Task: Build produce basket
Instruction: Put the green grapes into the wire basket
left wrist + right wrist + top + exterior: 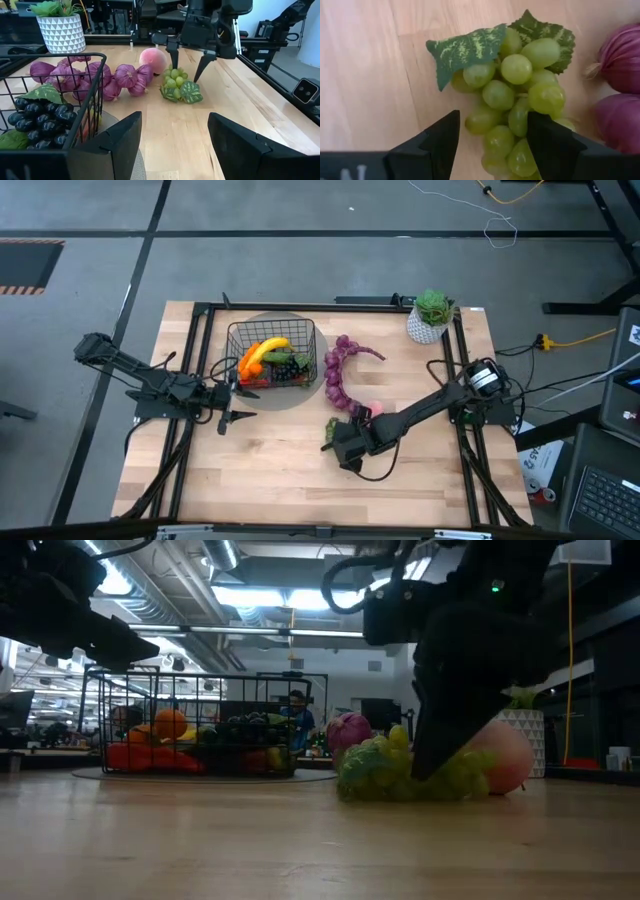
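Green grapes (515,105) beside purple bulbs (620,80)

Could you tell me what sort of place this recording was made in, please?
Most likely a robotics lab or workshop in an open industrial hall: the wooden table sits on a grey concrete floor, the low view shows exposed ceiling ducts and strip lights, and loose cables lie beside it.

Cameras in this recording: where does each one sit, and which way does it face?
High: overhead, facing down on the table, both arms.
Low: at tabletop height, facing across to the basket; right arm fills the view's upper right.
Left wrist: past its open left gripper toward the right gripper.
Right wrist: down on the green grapes, own fingers astride.
Shared: grapes in both wrist views.
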